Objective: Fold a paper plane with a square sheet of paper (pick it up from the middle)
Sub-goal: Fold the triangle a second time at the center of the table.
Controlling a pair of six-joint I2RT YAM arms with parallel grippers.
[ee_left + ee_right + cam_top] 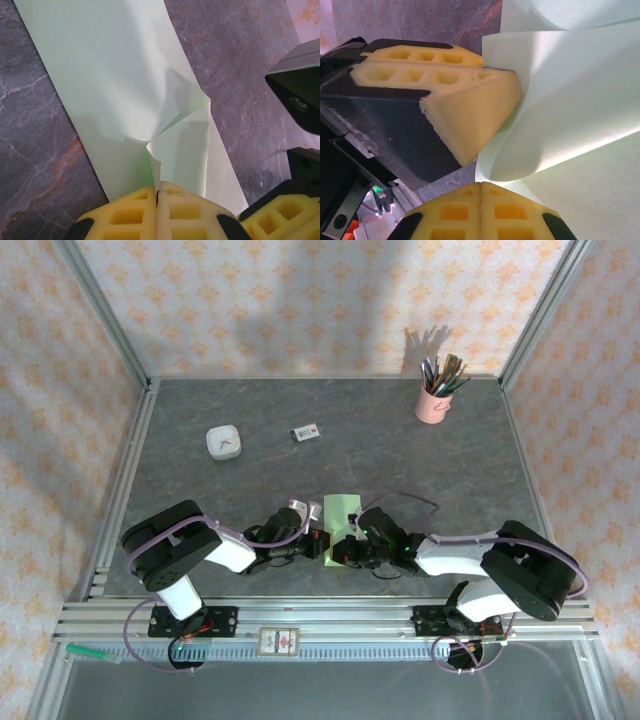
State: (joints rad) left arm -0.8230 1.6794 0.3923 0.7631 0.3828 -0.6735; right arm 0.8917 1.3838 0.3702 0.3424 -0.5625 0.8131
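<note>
Lying on the grey table (250, 490) near its front edge, between the two arms, the paper (341, 508) appears from above as a narrow pale green strip, its near end under the two wrists. The left gripper (320, 542) reaches in from the left and the right gripper (334, 550) from the right, and the two sit just beside each other over that end. In the left wrist view the left gripper (157, 192) has its yellow fingers pressed together on a flap of the paper (110, 75) that is lifted and creased off the flat part, with another layer showing along the right edge. In the right wrist view the same flap curls upward, and the paper (570, 115) runs into the seam between the left fingers (470, 115). The right gripper (480, 187) is also pressed together, its tips meeting the bottom of the curl; whether any paper is caught between them cannot be told. At the far side of the table stand a pink cup (433, 405) of pencils, a white dish (223, 442) and a small card (305, 433), all well apart from the paper.
</note>
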